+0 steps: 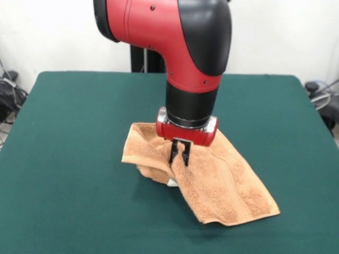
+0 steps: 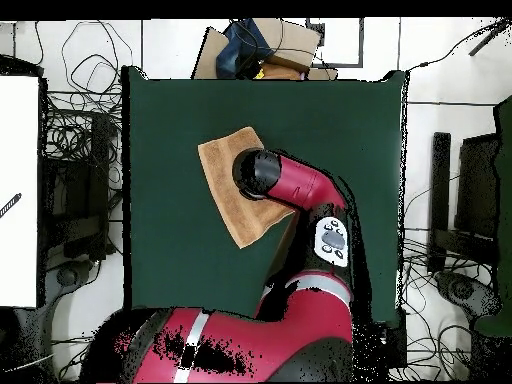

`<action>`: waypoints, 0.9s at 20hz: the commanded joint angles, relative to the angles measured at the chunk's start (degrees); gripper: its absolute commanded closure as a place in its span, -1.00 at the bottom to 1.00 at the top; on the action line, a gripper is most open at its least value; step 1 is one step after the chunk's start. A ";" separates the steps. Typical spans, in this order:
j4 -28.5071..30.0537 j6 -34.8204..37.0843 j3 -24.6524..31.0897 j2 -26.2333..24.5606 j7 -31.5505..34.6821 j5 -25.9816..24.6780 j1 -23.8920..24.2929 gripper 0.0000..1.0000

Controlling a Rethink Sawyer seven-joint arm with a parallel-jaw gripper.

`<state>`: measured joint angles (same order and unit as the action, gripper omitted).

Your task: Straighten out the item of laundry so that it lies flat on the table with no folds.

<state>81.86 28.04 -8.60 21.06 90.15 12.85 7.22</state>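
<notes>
The light orange-tan towel [image 1: 222, 180] lies near the middle of the dark green table [image 1: 69, 159], rumpled, with a fold bunched under its left part and one corner pointing toward the front right. My gripper [image 1: 179, 153] comes straight down onto the towel's left-centre, its black fingers [image 1: 173, 152] close together and pinching a ridge of the cloth. A woven band stripe runs along the right half. In the overhead view the towel [image 2: 225, 170] shows as a tilted shape on the table [image 2: 170, 230], partly covered by my arm [image 2: 290, 185], which hides the gripper.
Cables lie off both side edges of the table [image 1: 8, 95]. In the overhead view a cardboard box [image 2: 280, 45] sits past the far edge and a white panel [image 2: 20, 190] stands at the left. Green surface surrounds the towel on all sides.
</notes>
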 commanded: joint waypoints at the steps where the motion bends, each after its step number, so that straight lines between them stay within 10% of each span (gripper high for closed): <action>1: 4.32 -0.43 0.26 2.50 12.27 -0.29 -1.90 1.00; 18: 6.98 1.44 -0.81 5.78 13.31 0.77 -3.93 1.00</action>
<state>84.55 28.04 -10.37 24.62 90.17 12.84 4.63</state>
